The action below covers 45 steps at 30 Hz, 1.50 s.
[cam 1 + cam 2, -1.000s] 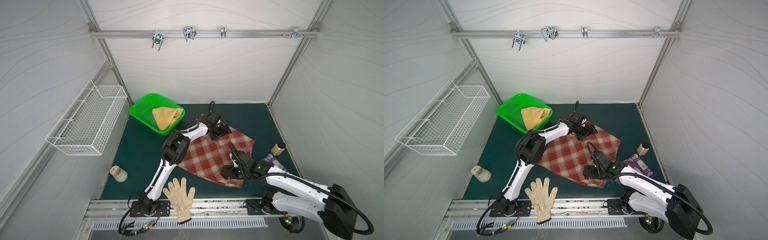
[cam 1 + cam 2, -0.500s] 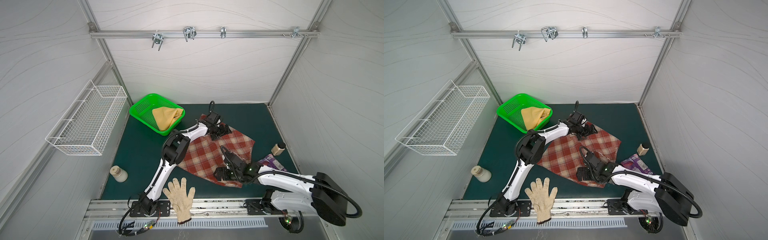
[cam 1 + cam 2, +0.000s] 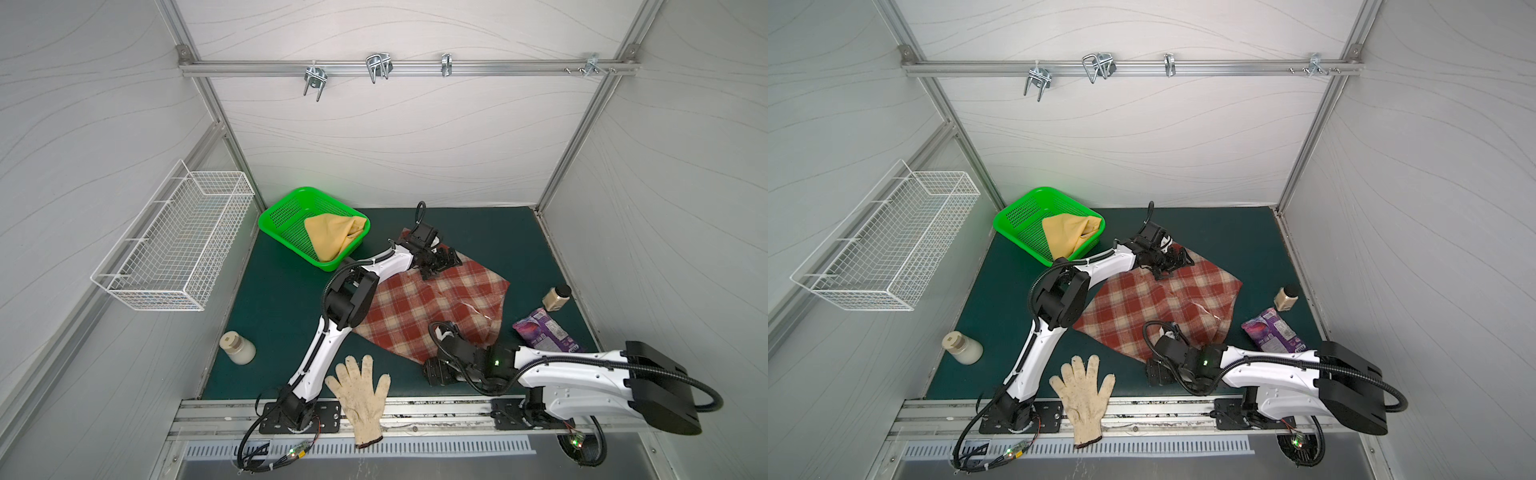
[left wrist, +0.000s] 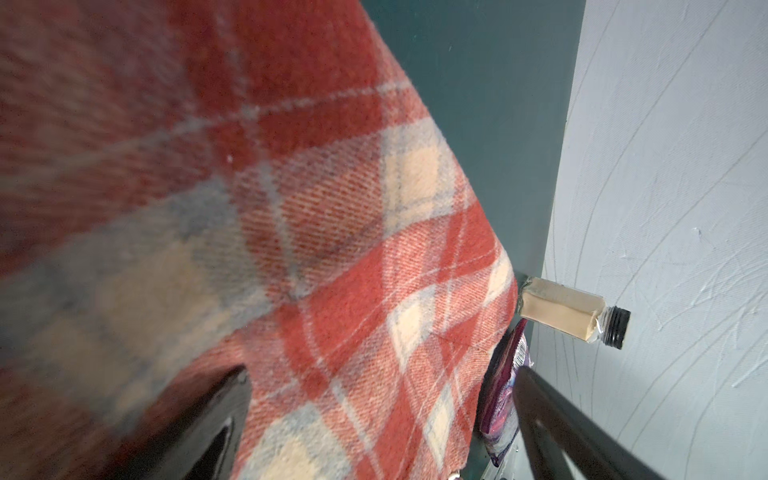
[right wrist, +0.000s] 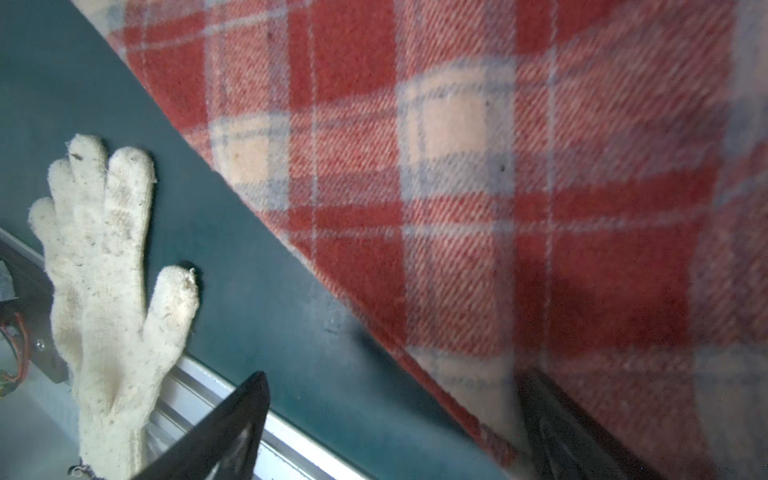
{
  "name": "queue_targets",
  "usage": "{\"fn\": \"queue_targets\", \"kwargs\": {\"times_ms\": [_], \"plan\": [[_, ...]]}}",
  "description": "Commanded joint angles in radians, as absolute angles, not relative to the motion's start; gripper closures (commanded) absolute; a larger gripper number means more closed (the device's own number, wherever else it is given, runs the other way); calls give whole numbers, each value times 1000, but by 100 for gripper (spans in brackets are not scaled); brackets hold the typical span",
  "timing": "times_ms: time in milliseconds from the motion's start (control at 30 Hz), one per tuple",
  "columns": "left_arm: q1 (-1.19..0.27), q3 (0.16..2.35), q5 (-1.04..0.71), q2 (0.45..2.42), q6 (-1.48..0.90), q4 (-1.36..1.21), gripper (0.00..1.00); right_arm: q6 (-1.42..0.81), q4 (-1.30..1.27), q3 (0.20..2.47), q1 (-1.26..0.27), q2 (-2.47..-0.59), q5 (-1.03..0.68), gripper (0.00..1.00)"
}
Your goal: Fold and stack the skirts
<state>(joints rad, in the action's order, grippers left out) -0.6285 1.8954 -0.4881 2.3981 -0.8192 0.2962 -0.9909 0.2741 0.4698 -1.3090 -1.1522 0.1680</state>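
right wrist | right gripper point(image 5: 395, 376) spread, straddling plaid skirt point(image 5: 498, 166) edge | left gripper point(image 4: 382, 372) spread over plaid skirt

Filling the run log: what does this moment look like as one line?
phase: pre-fold | plaid skirt: flat on mat | left gripper: open, far corner | right gripper: open, near edge | yellow skirt: in green basket

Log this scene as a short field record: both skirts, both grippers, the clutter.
plaid skirt: spread flat on the green mat
mustard skirt: bunched in the green basket
left gripper: open, over the plaid skirt's far corner
right gripper: open, straddling its near edge
clutter: knitted glove, purple packet, dark-capped bottle, pale bottle
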Motion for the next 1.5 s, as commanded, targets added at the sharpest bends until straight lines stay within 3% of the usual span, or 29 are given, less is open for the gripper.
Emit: {"fn": "queue_targets", "kwargs": {"times_ms": [0, 167, 367, 567, 1067, 1233, 1467], "plan": [[-593, 1872, -425, 2424, -808, 376, 1, -1093, 358, 452, -1381, -1140, 209, 6], [-590, 1836, -435, 2345, -796, 372, 1, -1067, 459, 515, -1396, -1072, 272, 8], [-578, 1683, -427, 2094, -796, 387, 1, -966, 654, 665, -1398, -935, 393, 9], [-532, 1385, -370, 1754, -807, 400, 1, -865, 759, 722, -1390, -902, 512, 1], [-324, 549, -269, 992, -949, 381, 2, -810, 705, 667, -1381, -962, 526, 1], [-259, 498, -265, 893, -920, 451, 4, -804, 682, 657, -1373, -957, 510, 1], [-225, 469, -319, 953, -910, 404, 12, -807, 674, 647, -1370, -956, 505, 1]]}}
